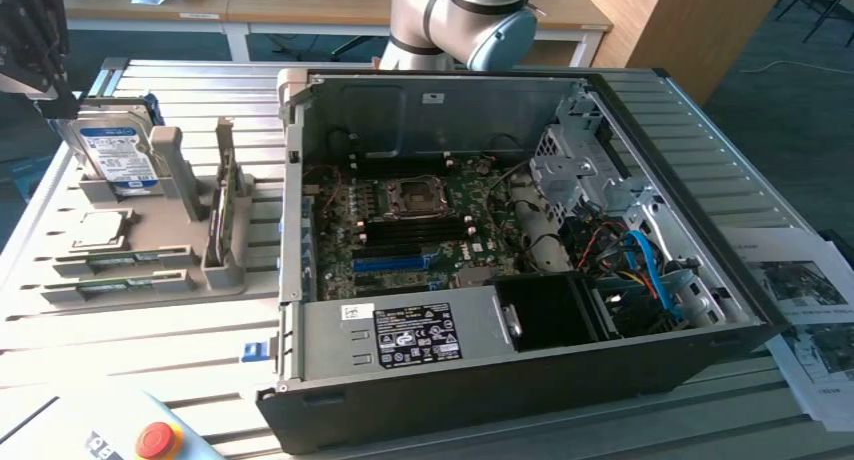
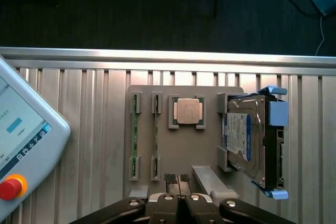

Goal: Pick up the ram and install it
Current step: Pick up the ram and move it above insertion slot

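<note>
Gripper [image 2: 178, 178] is at the far left, toward the back, its two fingertips pressed together with nothing between them, hovering at the edge of the gray parts tray [image 2: 181, 148]. On that tray the ram [image 2: 156, 140] sits in its slot, with a second stick [image 2: 135, 140] just beside it. The silver processor [image 2: 188, 111] is in the tray's middle pocket. The hard drive [image 2: 247, 140] stands on edge at the tray's end away from the sticks. The open PC case [image 1: 534, 380] sits next to the tray.
</note>
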